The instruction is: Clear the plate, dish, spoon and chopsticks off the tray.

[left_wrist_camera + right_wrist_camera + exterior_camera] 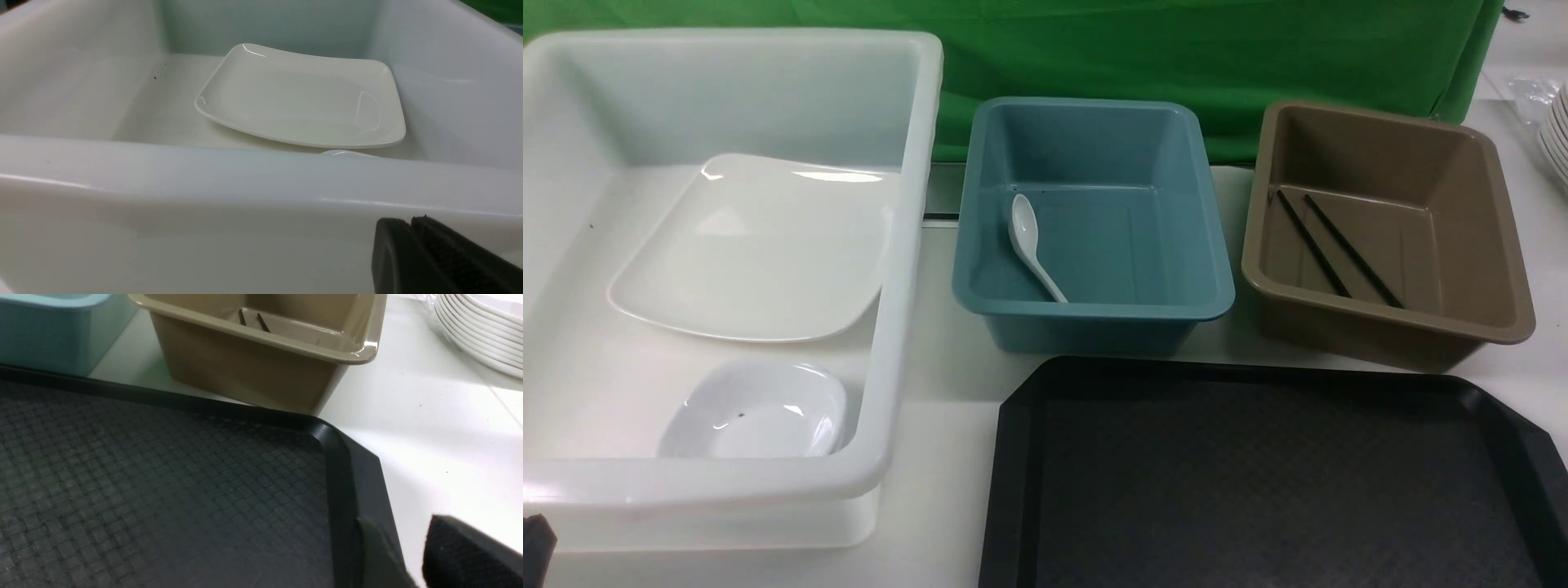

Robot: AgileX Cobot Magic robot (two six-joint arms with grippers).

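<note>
With the black tray point(1258, 482) bare at lower right, the left gripper point(408, 228), closed and empty, sits nearest the plate point(756, 253); the right gripper point(402, 547) is parted, empty.

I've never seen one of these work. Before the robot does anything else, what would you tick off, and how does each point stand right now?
1. Tray holds no tableware in the part seen: ok.
2. Plate lies in the white bin, small dish nearer the robot: ok.
3. Spoon lies in the blue bin: ok.
4. Chopsticks lie in the brown bin: ok.
5. Left gripper shut, holding nothing: ok.
6. Right gripper holds nothing visible; how wide it stands: cannot tell.
</note>
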